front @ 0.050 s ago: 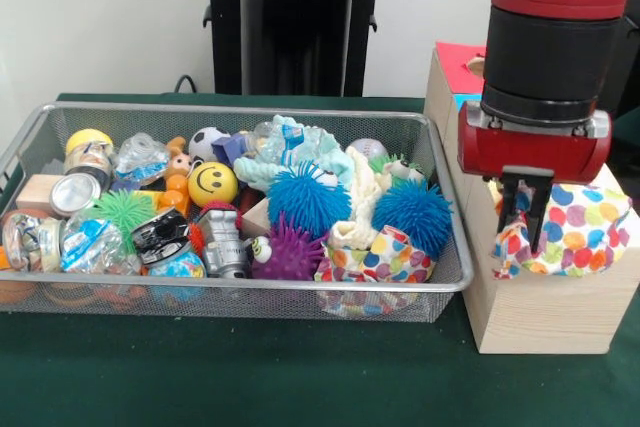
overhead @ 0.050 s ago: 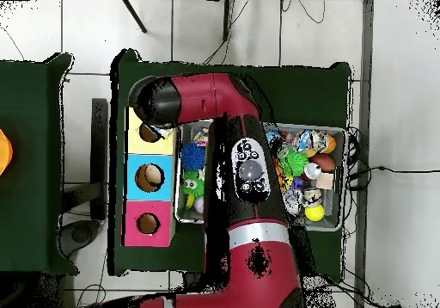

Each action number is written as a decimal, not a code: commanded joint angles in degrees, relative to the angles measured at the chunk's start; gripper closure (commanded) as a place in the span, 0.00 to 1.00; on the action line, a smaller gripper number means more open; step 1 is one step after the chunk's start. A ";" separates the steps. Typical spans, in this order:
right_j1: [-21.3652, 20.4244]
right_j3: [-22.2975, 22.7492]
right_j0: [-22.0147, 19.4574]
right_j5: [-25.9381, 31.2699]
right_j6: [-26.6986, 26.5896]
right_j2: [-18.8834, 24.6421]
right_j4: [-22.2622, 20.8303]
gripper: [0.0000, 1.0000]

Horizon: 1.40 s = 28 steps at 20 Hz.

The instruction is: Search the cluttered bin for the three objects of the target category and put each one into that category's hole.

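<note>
Your pincer (front @ 0.050 s ago: 526,215) is clamped on the polka-dot cloth (front @ 0.050 s ago: 577,231), which drapes over the wooden box (front @ 0.050 s ago: 540,312) right of the wire bin (front @ 0.050 s ago: 440,277).

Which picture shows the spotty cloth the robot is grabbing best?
The front view. There the spotty cloth lies on the wooden box, with the gripper shut on its edge. In the overhead view the arm covers it, so the cloth cannot be seen.

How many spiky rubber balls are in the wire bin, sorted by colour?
Blue spiky balls: 2
Purple spiky ball: 1
Green spiky balls: 2
Total: 5 showing in the wire bin; more could lie buried under the clutter.
</note>
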 commanded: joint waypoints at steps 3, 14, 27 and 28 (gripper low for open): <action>-9.21 -0.69 -0.34 18.05 -7.17 3.85 2.28 1.00; -12.82 -0.42 1.36 22.54 -4.12 3.39 2.24 1.00; -8.76 5.20 1.94 11.39 -2.93 1.87 -0.98 1.00; -8.76 5.33 2.06 11.14 -2.81 1.62 -1.13 1.00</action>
